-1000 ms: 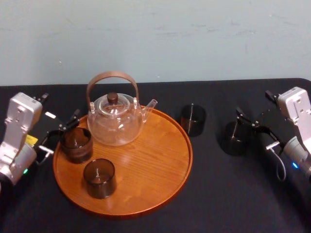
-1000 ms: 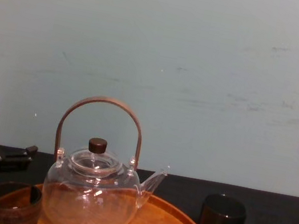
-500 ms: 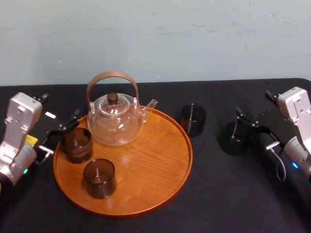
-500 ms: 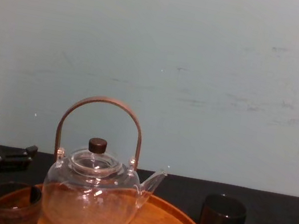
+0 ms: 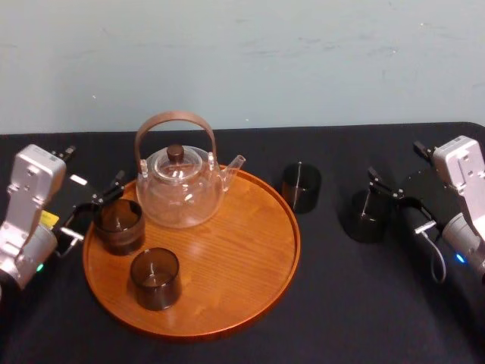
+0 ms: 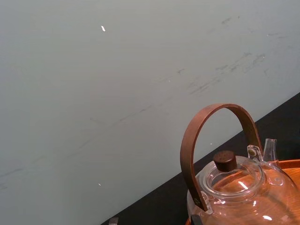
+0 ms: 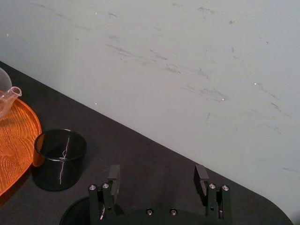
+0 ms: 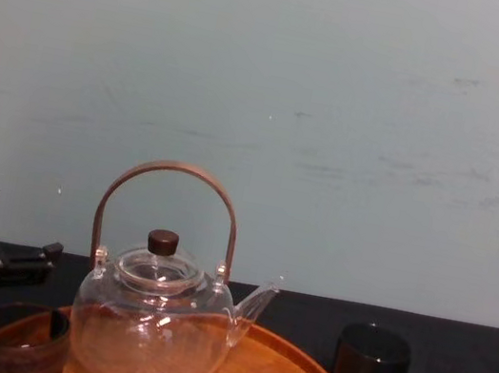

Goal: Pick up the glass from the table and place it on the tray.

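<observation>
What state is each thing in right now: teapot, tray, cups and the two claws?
teapot: upright on the tray, lid on.
tray: flat on the table.
rim glass: upright on the tray.
front glass: upright on the tray.
middle glass: upright on the table.
right glass: upright on the table.
left gripper: open, beside the rim glass.
right gripper: open, beside the right glass.

Nothing visibly moves between a second ago and now. The right gripper (image 7: 157, 177) keeps the same spot, jaws apart over the dark round smoked glass (image 5: 362, 220) on the black table (image 5: 364, 303), and no object shifts.
</observation>
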You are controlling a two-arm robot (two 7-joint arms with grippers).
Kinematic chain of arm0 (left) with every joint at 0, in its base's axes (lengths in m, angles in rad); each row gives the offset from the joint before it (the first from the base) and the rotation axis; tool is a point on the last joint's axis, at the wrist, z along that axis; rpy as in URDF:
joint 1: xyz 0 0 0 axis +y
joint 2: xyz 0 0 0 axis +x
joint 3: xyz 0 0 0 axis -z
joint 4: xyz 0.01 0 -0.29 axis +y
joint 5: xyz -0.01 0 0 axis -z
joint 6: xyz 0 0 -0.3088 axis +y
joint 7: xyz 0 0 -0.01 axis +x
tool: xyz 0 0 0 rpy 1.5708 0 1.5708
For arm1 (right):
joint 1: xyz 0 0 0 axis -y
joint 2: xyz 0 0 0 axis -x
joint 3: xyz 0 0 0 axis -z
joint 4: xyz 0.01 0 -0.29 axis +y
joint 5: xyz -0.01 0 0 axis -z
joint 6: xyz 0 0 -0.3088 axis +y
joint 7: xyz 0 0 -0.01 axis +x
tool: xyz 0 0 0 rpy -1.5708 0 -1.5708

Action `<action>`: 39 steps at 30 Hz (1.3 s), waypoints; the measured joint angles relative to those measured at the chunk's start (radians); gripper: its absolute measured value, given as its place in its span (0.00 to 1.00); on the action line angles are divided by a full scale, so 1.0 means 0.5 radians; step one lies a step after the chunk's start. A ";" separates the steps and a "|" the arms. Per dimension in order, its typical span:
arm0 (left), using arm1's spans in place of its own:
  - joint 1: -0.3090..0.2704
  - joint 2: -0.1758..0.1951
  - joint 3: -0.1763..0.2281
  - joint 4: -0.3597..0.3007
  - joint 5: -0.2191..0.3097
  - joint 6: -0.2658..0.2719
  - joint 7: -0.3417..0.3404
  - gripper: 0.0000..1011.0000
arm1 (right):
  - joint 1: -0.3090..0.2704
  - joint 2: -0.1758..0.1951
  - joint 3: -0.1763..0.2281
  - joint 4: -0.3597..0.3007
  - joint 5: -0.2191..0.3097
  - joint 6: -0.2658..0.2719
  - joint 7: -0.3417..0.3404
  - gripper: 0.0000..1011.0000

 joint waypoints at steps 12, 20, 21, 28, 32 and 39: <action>0.000 0.000 0.000 0.000 0.000 0.000 0.000 0.99 | 0.000 0.000 0.000 0.000 0.000 0.000 0.000 0.99; 0.000 0.000 0.000 0.000 0.000 0.000 0.000 0.99 | -0.049 0.024 0.043 -0.054 0.021 0.017 0.067 0.99; 0.000 0.000 0.000 0.000 0.000 0.000 0.000 0.99 | -0.070 0.037 0.058 -0.081 0.038 0.032 0.088 0.99; 0.000 0.000 0.000 0.000 0.000 0.000 0.000 0.99 | -0.188 0.113 0.140 -0.228 0.126 0.105 0.169 0.99; 0.000 0.000 0.000 0.000 0.000 0.000 0.000 0.99 | -0.283 0.172 0.211 -0.343 0.192 0.156 0.220 0.99; 0.000 0.000 0.000 0.000 0.000 0.000 0.000 0.99 | -0.432 0.268 0.302 -0.515 0.283 0.245 0.306 0.99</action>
